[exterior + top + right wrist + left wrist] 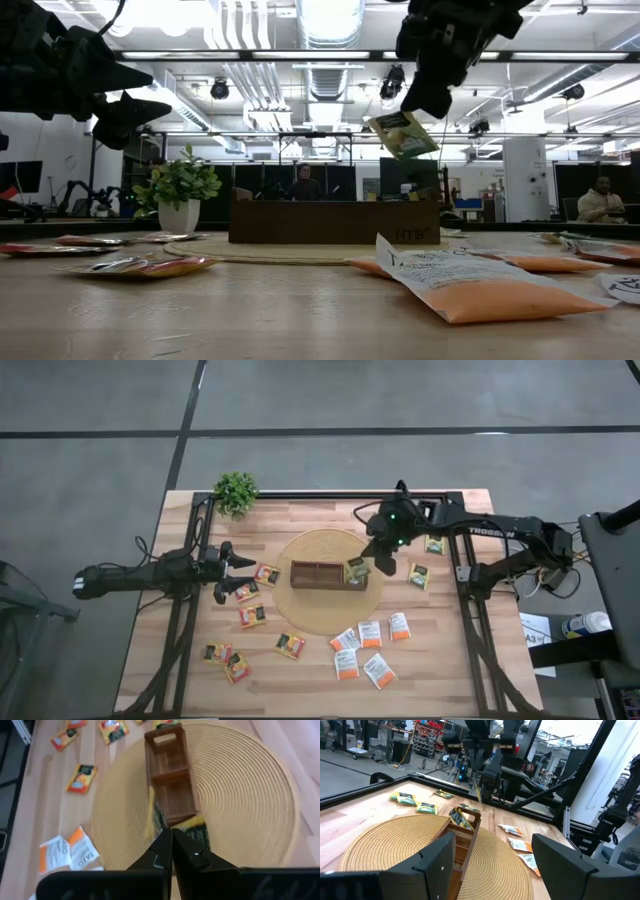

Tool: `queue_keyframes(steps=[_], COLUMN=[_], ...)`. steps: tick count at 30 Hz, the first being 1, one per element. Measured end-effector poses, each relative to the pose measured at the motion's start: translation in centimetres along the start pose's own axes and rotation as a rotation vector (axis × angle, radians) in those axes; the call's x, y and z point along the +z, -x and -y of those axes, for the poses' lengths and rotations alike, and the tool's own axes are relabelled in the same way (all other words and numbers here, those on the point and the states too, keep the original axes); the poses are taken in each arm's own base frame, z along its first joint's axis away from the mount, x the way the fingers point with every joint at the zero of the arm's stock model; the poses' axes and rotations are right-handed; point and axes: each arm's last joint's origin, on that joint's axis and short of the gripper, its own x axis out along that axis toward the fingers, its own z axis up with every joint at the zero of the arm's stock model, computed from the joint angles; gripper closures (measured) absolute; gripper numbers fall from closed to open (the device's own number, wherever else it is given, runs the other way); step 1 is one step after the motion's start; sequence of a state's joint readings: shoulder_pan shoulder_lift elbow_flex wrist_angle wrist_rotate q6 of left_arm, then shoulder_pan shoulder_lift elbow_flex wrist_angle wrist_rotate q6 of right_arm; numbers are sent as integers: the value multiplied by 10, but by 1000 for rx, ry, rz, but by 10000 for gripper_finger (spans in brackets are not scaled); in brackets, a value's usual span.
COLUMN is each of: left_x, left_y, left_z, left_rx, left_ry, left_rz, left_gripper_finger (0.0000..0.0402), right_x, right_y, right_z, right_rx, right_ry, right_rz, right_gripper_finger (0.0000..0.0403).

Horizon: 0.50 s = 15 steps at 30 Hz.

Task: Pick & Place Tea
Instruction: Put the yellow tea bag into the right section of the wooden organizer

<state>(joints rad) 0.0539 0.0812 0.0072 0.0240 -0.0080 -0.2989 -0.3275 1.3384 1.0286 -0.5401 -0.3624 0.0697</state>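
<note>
A long dark-brown wooden box (322,574) lies on a round woven mat (310,610). My right gripper (428,100) hangs above the box's right end, shut on a dark green-yellow tea sachet (405,136). Another green-yellow sachet (461,818) leans in that end compartment. More tea lies flat on the table: yellow-red-black sachets (252,616) on the left, white-orange ones (370,633) toward the front, and green-yellow ones (418,575) on the right. My left gripper (232,568) waits open at the left, level, with nothing between its fingers. My right gripper pinches the sachet's upper edge (414,116) between its two shut fingers, slanting down from above. The sachet hangs tilted below the fingers, clear of the box and the mat. In the right wrist view it shows edge-on (159,822) just ahead of the fingertips.
A small potted plant (236,492) stands at the table's far left corner. Black frame rails (465,610) run along both sides of the table. Bare wood lies between the mat and the far edge. People sit in the room beyond the table (600,200).
</note>
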Motion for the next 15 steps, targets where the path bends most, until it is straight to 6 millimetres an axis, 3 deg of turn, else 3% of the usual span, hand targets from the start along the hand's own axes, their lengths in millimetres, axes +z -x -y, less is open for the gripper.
queue_keyframes(steps=[15], left_x=[0], left_y=[0], left_z=[0], left_rx=[0], left_ry=[0], left_rz=[0], left_gripper_finger=[145], right_x=[-21], right_y=[-26], right_z=[8], right_rx=[-84], right_ry=[-51], right_rz=[68], right_gripper_finger=[395])
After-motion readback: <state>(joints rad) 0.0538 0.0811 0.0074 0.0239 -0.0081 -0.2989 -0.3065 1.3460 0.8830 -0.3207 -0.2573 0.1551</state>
